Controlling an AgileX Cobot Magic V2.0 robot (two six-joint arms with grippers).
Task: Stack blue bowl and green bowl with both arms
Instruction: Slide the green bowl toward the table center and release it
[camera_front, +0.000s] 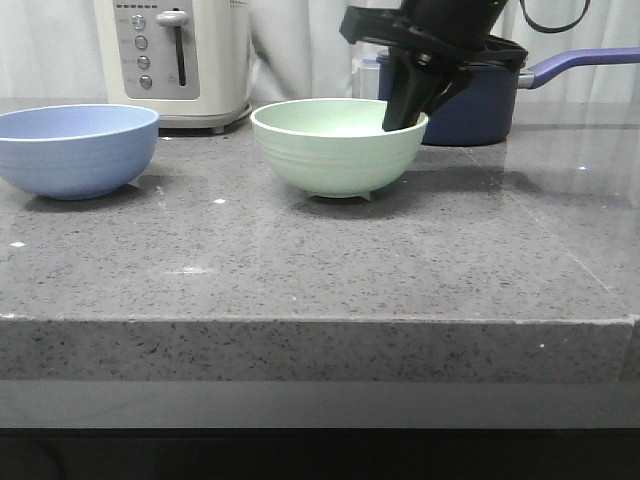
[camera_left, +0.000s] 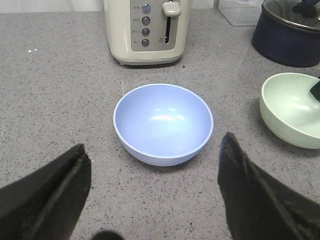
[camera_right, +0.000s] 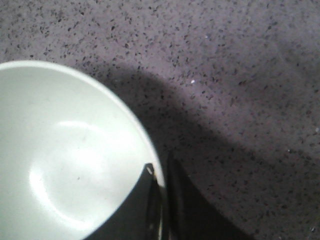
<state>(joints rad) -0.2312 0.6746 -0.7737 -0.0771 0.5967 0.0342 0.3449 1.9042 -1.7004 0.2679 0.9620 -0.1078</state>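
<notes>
Counter: you see a grey speckled stone top; both bowls stand on it, well apart from each other.
Right arm: your right arm comes down from above at the back, in front of the dark saucepan.
Toaster: a cream toaster stands at the back, behind the blue bowl and to its right.
Saucepan: a dark navy saucepan with a purple handle stands behind the green bowl, on its right side.
Green bowl: the green bowl sits upright near the middle of the counter.
Blue bowl: the blue bowl sits upright at the left edge of the front view, with nothing inside.
Right gripper: your right gripper is closed on the far right rim of the green bowl; in the right wrist view one finger is inside the wall and the other outside, both pressed to it.
Left gripper: your left gripper hangs spread wide above the counter, near the blue bowl but not touching it.
</notes>
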